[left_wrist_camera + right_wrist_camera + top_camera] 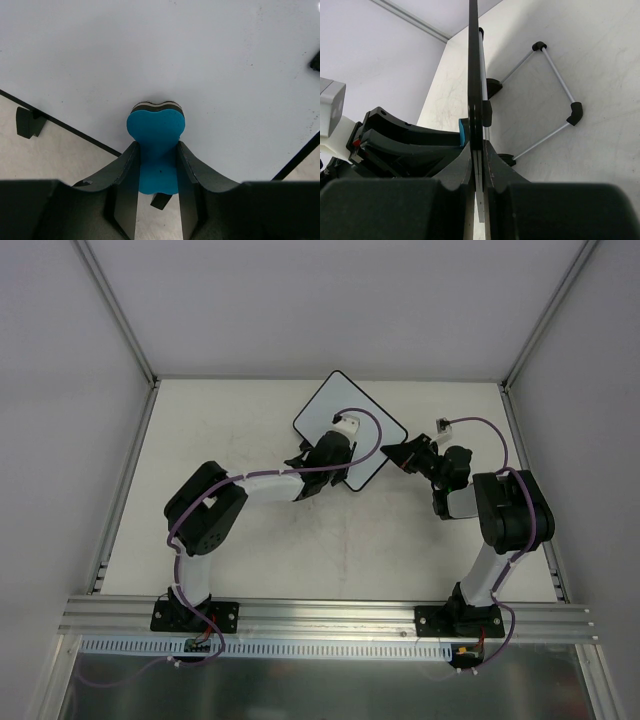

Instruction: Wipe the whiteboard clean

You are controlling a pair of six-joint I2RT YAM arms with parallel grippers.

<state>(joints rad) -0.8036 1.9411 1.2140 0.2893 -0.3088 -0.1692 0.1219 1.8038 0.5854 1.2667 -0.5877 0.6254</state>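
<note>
The whiteboard (333,400) stands turned like a diamond at the table's back middle; no writing shows on it. My left gripper (338,445) is over its face, shut on a small blue eraser (156,132). The eraser's tip presses on the white surface (165,55). My right gripper (395,453) is shut on the board's right corner. In the right wrist view the board (475,60) is edge-on between my fingers (496,165), with the eraser (463,131) and the left gripper (405,140) on its far side.
The board's wire stand (555,95) of silver rods with black corners is folded out behind it. Two black tabs (27,122) sit on its lower edge. The beige table (260,560) is bounded by white walls and an aluminium rail (330,615) in front.
</note>
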